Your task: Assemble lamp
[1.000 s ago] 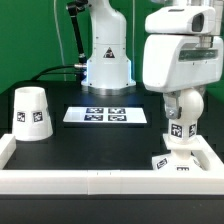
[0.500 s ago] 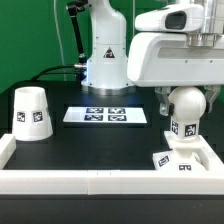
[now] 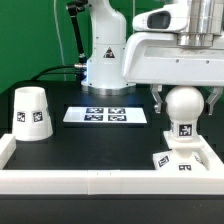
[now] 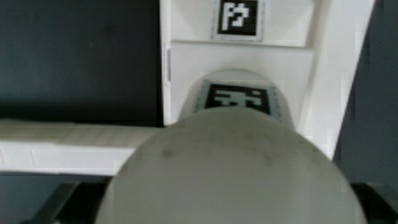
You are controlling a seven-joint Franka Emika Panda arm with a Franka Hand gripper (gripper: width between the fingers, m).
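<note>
While the bulb (image 3: 183,105) stands on the base (image 3: 182,160), the fingers (image 3: 157,97) are closed on it.

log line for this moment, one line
end effector closed around bulb | bulb on base | shade standing apart

Robotics lab bench. Fixed white robot arm pedestal (image 3: 105,55) with warning-triangle sticker at upper centre of the exterior view, dark cables (image 3: 68,35) hanging just to its left. Matte black tabletop (image 3: 80,140) fenced by a raised white rail (image 3: 80,182) along the lower edge. Marker board (image 3: 106,116) lying flat at centre, printed with black-and-white fiducial tags; same tag type stuck on the white shade (image 3: 32,112) at left. Plain green backdrop (image 3: 30,45) at upper left.
</note>
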